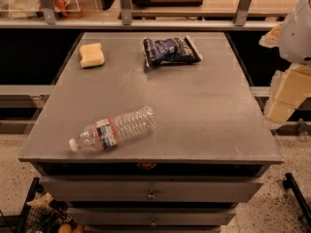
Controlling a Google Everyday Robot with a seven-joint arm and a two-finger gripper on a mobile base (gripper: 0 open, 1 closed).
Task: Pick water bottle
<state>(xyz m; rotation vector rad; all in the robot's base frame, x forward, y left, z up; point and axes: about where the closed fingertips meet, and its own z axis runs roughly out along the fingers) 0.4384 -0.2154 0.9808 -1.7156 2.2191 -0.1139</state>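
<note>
In the camera view, saw the water bottle [114, 130] lying on its side on the near-left part of the grey table [209, 110], white cap toward the near-left corner, base pointing right and slightly far. Noted a yellow sponge [91, 55] at the far left and a dark blue snack bag [170, 51] at the far middle, both well apart from the bottle. Found the gripper [284, 98] at the right edge, beyond the table's right side, well apart from the bottle; could not tell whether open or closed. Spotted drawers [151, 191] below the near edge.

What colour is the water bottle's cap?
The cap is white, camera view; the end effector is right of the table.
</note>
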